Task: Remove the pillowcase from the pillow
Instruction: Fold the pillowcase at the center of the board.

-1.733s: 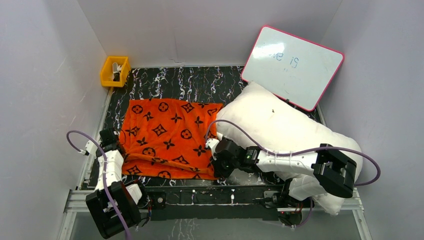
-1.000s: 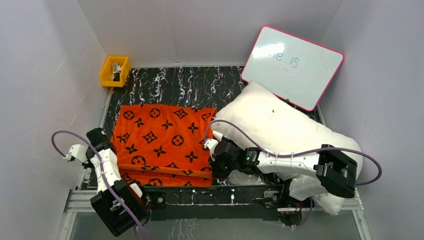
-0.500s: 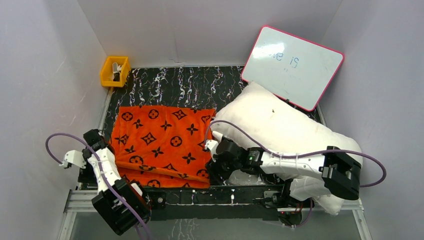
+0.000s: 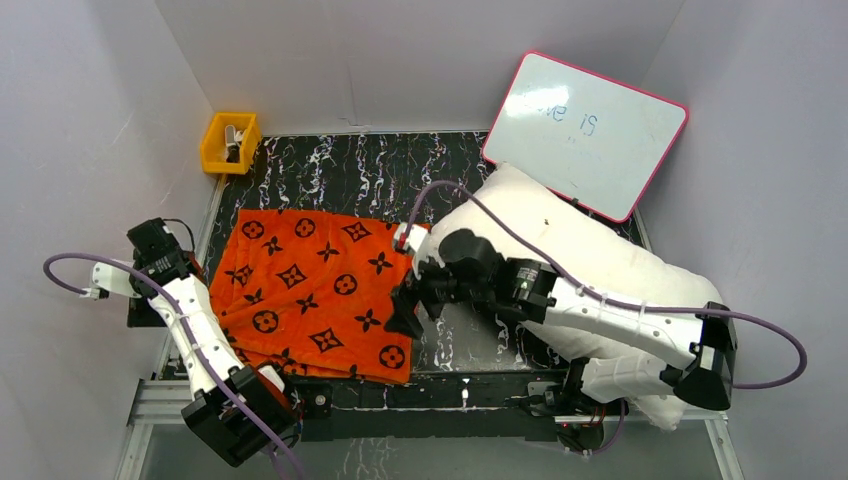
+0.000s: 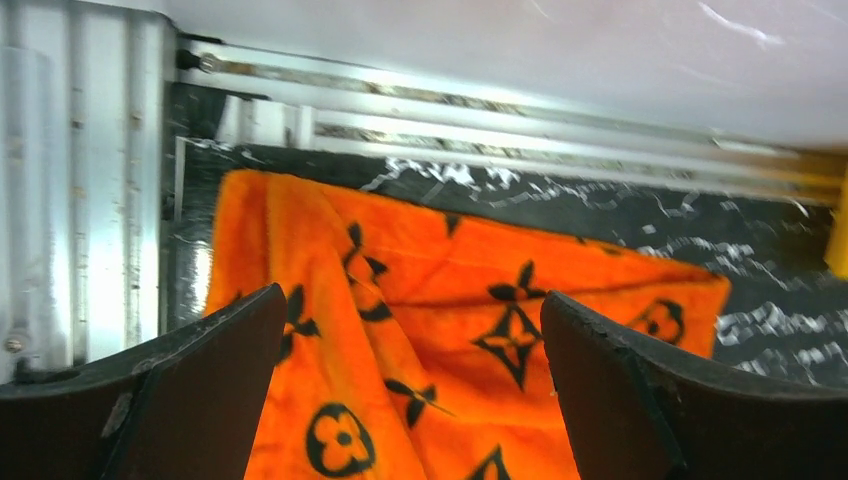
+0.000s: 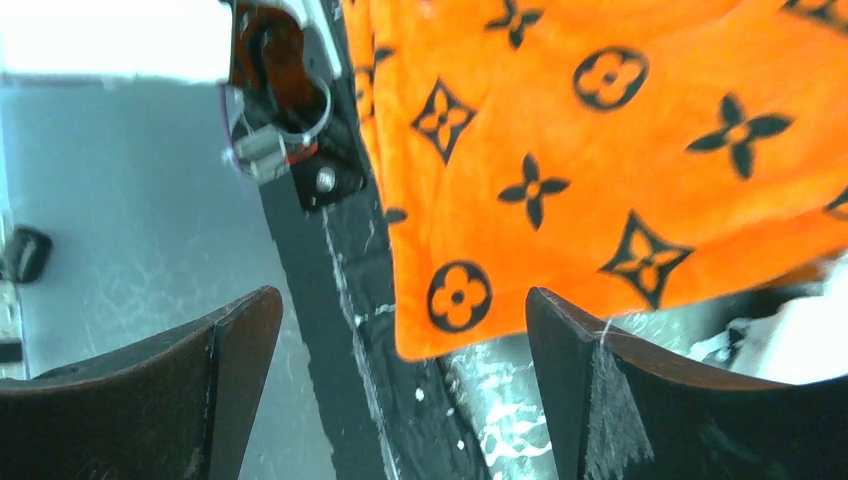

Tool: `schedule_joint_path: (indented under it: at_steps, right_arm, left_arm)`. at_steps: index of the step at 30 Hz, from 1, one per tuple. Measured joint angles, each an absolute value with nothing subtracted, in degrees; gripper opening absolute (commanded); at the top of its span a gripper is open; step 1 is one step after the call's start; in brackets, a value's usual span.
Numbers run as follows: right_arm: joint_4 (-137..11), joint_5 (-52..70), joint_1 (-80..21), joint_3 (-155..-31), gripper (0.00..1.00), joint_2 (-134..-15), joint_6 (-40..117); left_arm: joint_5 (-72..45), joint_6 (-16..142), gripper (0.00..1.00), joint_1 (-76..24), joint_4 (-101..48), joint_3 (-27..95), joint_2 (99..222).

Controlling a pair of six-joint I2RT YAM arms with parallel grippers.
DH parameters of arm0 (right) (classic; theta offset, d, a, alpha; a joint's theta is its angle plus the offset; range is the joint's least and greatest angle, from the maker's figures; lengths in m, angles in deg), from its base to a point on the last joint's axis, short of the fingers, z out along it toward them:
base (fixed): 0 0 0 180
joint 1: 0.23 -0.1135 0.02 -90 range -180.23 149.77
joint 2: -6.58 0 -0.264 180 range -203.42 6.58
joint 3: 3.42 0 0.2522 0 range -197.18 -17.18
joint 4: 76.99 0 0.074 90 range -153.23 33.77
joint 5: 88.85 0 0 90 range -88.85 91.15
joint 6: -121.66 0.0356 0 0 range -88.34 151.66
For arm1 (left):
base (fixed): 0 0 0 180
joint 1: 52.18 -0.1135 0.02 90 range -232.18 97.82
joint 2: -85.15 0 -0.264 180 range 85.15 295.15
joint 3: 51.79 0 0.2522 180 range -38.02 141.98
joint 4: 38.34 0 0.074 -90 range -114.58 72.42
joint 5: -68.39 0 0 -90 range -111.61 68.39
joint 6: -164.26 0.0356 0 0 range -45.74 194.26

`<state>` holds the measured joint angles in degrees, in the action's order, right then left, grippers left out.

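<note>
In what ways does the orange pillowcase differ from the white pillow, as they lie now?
The pillowcase is bright orange with black motifs; the pillow is plain white. The pillowcase lies flat and slack, while the pillow is thick and plump. The pillowcase is on the left side, the pillow on the right. Both are soft and rest on the dark table.

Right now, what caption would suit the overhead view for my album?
Orange pillowcase spread on the marbled table beside the bare white pillow.
</note>
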<state>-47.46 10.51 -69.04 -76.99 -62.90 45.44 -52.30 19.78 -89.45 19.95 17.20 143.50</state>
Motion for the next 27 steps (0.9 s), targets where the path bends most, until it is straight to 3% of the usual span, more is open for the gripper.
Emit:
schedule_joint_path:
  at_steps: [4, 8, 14, 21, 27]
  right_arm:
    - [-48.3, 14.8, -61.0, -82.7, 0.99, -65.2, 46.2]
    - [-50.1, 18.6, -50.9, -86.6, 0.99, -71.3, 48.3]
    - [-48.3, 21.0, -45.8, -102.1, 0.97, -89.9, 47.8]
    - [-45.7, 23.5, -45.0, -109.1, 0.95, -100.6, 48.0]
    - [-42.9, 23.9, -44.4, -110.2, 0.95, -102.7, 49.6]
  left_arm:
    - [-42.6, 23.7, 0.98, -89.2, 17.1, 18.1, 143.6]
    - [-25.7, 31.3, 0.98, -88.8, 8.6, 18.0, 145.1]
    - [-7.9, 45.9, 0.95, -86.6, 0.6, 21.1, 157.7]
    - [-3.9, 57.4, 0.71, -81.6, -1.4, 30.2, 175.5]
    - [-7.6, 61.7, 0.7, -81.1, 0.1, 32.2, 182.7]
